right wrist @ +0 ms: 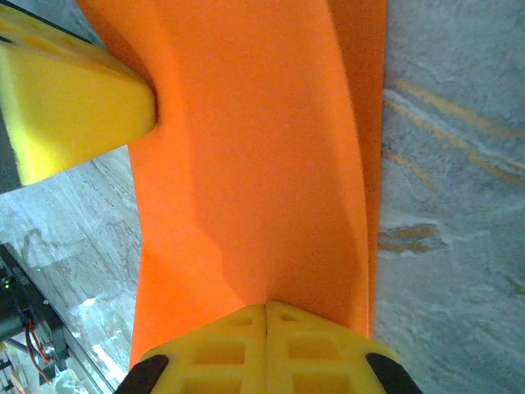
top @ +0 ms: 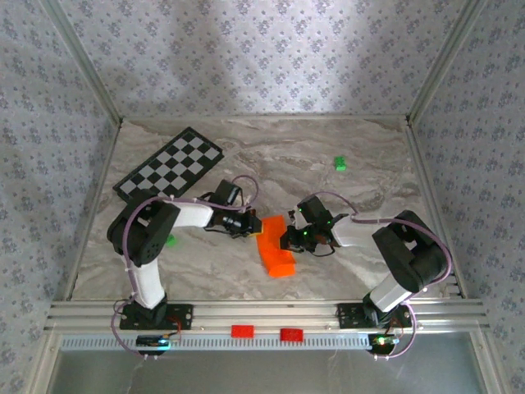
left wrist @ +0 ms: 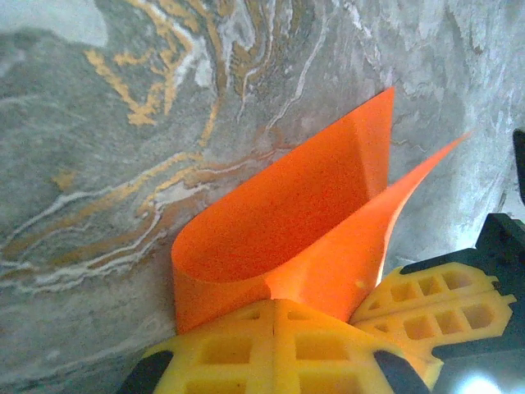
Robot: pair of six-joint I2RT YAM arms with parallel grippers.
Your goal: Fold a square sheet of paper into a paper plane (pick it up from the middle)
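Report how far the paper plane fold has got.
Done: the orange paper sheet is folded over, with the left gripper pushing at its folded side and the right gripper keeping it in place. In hand: the sheet is bowed into a loose trough between them, with no sharp crease visible. Left: pressing the centre crease and every nose and wing fold; nothing is dart-shaped yet.

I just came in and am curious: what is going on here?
The robot is handling the orange sheet of paper near the middle of the table. The left gripper is pushing at its folded side and the right gripper keeps it in place, and it curls between them. No plane shape yet.
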